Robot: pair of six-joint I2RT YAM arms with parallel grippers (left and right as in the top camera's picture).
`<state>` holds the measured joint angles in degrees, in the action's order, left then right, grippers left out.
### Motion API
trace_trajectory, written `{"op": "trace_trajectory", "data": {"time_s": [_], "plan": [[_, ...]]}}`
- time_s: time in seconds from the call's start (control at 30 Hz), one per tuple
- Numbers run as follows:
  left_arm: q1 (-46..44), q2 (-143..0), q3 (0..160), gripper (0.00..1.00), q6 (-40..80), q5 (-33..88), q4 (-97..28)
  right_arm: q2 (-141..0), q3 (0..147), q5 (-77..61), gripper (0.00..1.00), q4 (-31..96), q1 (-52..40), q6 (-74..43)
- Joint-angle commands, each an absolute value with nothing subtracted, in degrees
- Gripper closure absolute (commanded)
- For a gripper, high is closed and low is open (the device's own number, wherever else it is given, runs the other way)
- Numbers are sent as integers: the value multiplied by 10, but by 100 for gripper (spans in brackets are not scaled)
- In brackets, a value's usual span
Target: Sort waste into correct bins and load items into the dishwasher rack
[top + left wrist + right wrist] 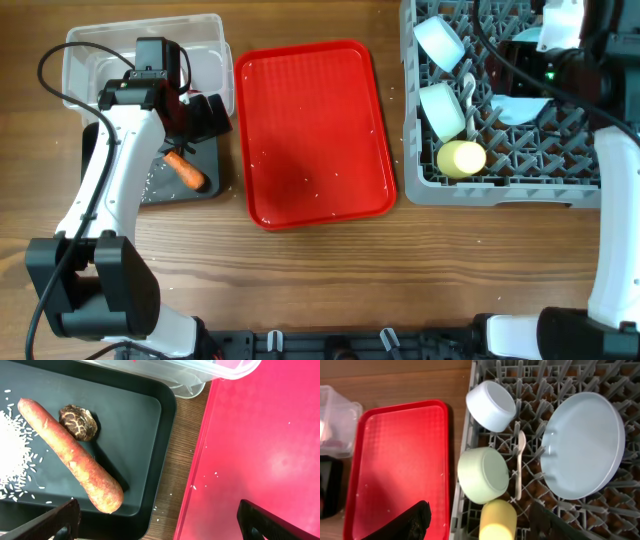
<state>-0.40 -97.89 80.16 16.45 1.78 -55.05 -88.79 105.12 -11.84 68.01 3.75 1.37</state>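
The orange carrot stick (70, 455), the brown lump (78, 422) and white rice (12, 445) lie in the black tray (135, 425). My left gripper (157, 510) is open and empty, above the tray's right edge and the red tray's rim. The clear tub (145, 50) stands behind it, with a bit of red showing inside. In the grey rack (470, 435) lie a white bowl (492, 405), a mint bowl (482, 475), the yellow cup (497, 520), the white spoon (520, 465) and the pale-blue plate (582, 445). My right gripper (479, 506) is open and empty above the rack.
The flat red tray (315, 130) lies between the bins and the rack, with a few rice grains on it. Stray grains dot the wood (170, 475) between the black tray and the red tray. The right arm (575, 60) hangs over the rack's far right.
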Motion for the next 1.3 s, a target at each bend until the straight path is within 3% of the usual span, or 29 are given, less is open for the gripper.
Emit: {"op": "trace_trajectory", "data": {"time_s": [0.0, 0.1, 0.13, 0.17, 0.3, 0.47, 0.83, 0.9, 1.1, 1.27], "plan": [[-1, -966, 806, 0, 168, 14, -549, -881, 1055, -137, 34, 698, 37, 14], [-1, -966, 806, 0, 168, 15, -549, -854, 1055, -134, 30, 717, 37, 14], [-1, -966, 806, 0, 168, 15, -549, -839, 1055, -129, 22, 730, 37, 15], [-1, -966, 806, 0, 168, 14, -549, -820, 1055, -110, 0, 747, 37, 15], [-1, -966, 806, 0, 168, 14, -549, -739, 1055, -76, 0, 776, 37, 7], [-1, -966, 806, 0, 168, 15, -549, -689, 1055, -84, 0, 776, 37, -127], [-1, -966, 806, 0, 168, 14, -549, -689, 1023, -59, 0, 754, 36, -113], [-1, -966, 806, 0, 168, 14, -549, -635, 931, -58, 0, 674, 36, -89], [-1, -966, 806, 0, 168, 14, -549, -362, 428, -65, 0, 239, 36, -77], [-1, -966, 806, 0, 168, 14, -549, -203, 152, -104, 0, 26, 33, -118]]}}
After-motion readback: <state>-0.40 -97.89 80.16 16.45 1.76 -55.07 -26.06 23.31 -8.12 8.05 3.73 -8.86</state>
